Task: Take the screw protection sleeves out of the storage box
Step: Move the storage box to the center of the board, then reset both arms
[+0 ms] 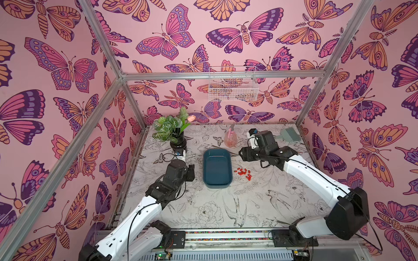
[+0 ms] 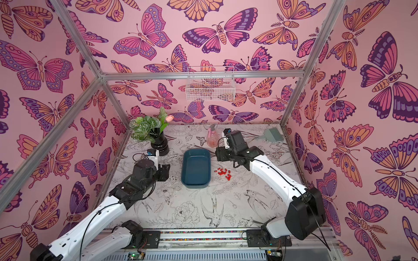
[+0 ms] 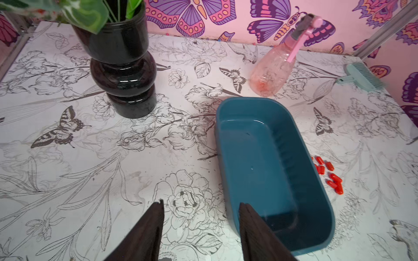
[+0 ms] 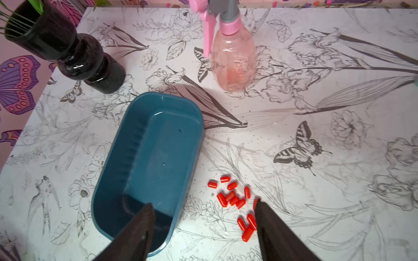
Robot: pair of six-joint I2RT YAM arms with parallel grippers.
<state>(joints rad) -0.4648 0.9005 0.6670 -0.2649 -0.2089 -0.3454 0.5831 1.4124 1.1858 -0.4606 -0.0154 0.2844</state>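
Beside the right gripper [image 4: 203, 210], right at the tip of one of its dark fingers [image 4: 280, 237], lie the screw protection sleeves [image 4: 234, 200]: about a dozen tiny red-orange capsules, short, glossy and round-ended, scattered loose on the flower-printed table [image 4: 316, 180]. Some touch in a tight knot, others lie singly at the fringe, and a couple sit partly behind that fingertip in the wrist view. Every one I can see is outside the storage box [image 4: 158, 146], just beside its long wall on the right arm's side. The other finger of this gripper crosses the box's near end in the picture; whether it touches the plastic, I cannot tell. Those fingers stand wide apart, gripping nothing, with box rim and table showing between them.

Over to the left gripper [image 3: 202, 210]: fingers [image 3: 144, 232] also spread, nothing held. One tip hangs over the printed table, the other lines up with the box's near corner. In both top views this gripper sits just beside the box's opposite long wall, a strip of table showing between.

The box itself is a shallow dark teal-blue tray with rounded corners, a low rim, a ribbed inner wall and a smooth, shiny floor. Beyond both pairs of fingertips, past the box's far end, stand a pink spray bottle [image 4: 233, 63] and a black vase [image 3: 122, 74] with green leaves. A pale green brush [image 3: 359, 76] lies farther out, by the wall.
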